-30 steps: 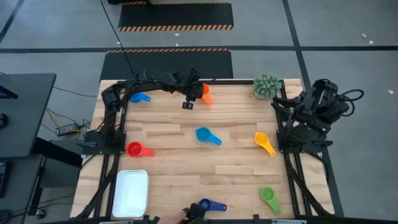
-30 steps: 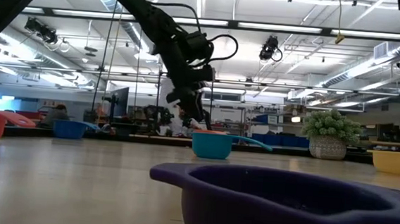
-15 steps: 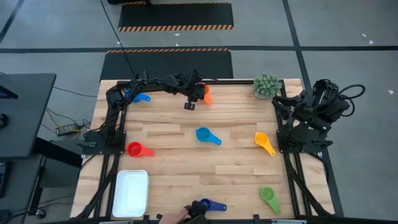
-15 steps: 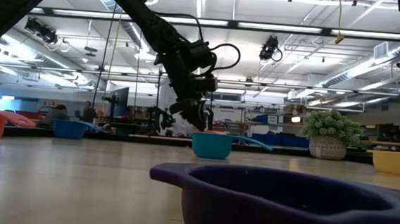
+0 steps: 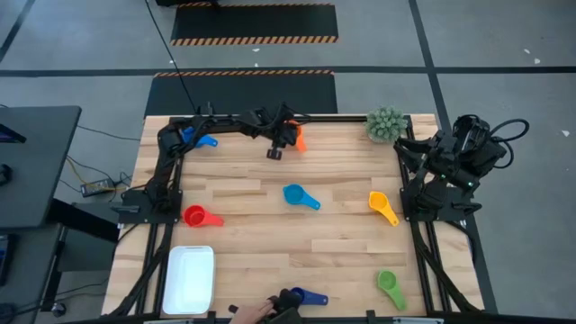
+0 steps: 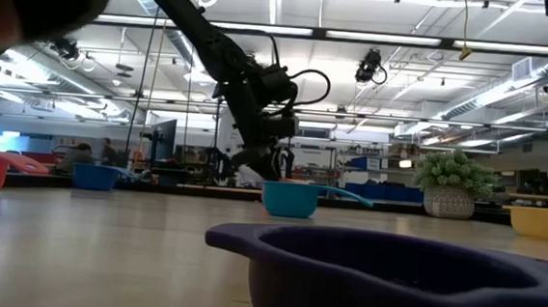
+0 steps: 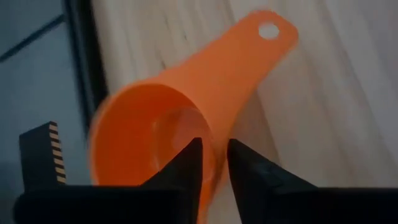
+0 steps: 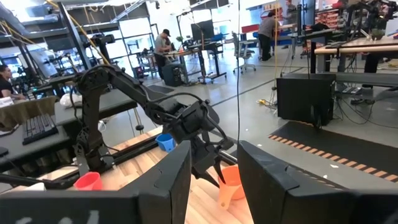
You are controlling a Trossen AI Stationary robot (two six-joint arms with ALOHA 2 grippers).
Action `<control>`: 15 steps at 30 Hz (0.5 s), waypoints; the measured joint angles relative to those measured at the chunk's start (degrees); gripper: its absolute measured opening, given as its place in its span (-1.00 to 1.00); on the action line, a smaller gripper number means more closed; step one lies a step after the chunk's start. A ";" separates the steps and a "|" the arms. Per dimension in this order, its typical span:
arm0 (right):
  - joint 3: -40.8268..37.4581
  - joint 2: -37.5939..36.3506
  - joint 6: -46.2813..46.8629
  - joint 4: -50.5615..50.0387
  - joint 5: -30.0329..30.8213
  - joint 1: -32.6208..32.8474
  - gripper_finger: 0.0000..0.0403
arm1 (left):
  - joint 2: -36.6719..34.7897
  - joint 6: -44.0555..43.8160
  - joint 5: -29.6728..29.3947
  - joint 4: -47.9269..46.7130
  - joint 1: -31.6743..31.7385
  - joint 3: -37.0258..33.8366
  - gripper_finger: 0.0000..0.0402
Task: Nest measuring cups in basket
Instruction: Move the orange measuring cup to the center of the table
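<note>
The left hand (image 5: pixel 286 137) is reaching across the far edge of the counter (image 5: pixel 270 225) and is pinching the rim of the orange measuring cup (image 7: pixel 186 124); in the left wrist view its two dark fingers (image 7: pixel 186 168) are sitting almost together, with the cup's near wall between them and the flat handle pointing away over the wood. From above, that orange cup (image 5: pixel 298 138) is lying at the far edge, left of the small green potted plant (image 5: pixel 386 123). The right hand (image 5: pixel 450 153) is waiting folded back at the right side of the counter, its fingers (image 8: pixel 168 180) spread apart and holding nothing. The remaining measuring cups are lying scattered well apart: a blue cup (image 5: pixel 200 139) at the far left corner under the left arm, a red cup (image 5: pixel 199 216) at the left side, a light blue cup (image 5: pixel 298 195) in the middle, a yellow cup (image 5: pixel 382 206) to the right, a green cup (image 5: pixel 391 285) near the front right corner, and a navy cup (image 5: pixel 304 296) at the front edge, where a person's hand (image 5: pixel 256 313) is near it. The white basket (image 5: pixel 189 279) is sitting at the front left corner with no cup in it.
</note>
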 joint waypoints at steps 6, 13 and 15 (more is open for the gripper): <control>0.00 0.02 0.00 0.04 0.00 0.00 -0.32 | 0.90 -0.34 -1.98 0.56 -0.46 -0.04 -0.94; 0.00 0.02 0.02 0.43 0.00 0.00 -0.32 | -1.29 -1.05 -6.06 -1.06 -2.40 2.10 -0.96; -0.02 0.00 0.02 0.46 0.00 0.00 -0.32 | -2.01 -2.84 -5.96 -6.92 -2.87 4.90 -0.96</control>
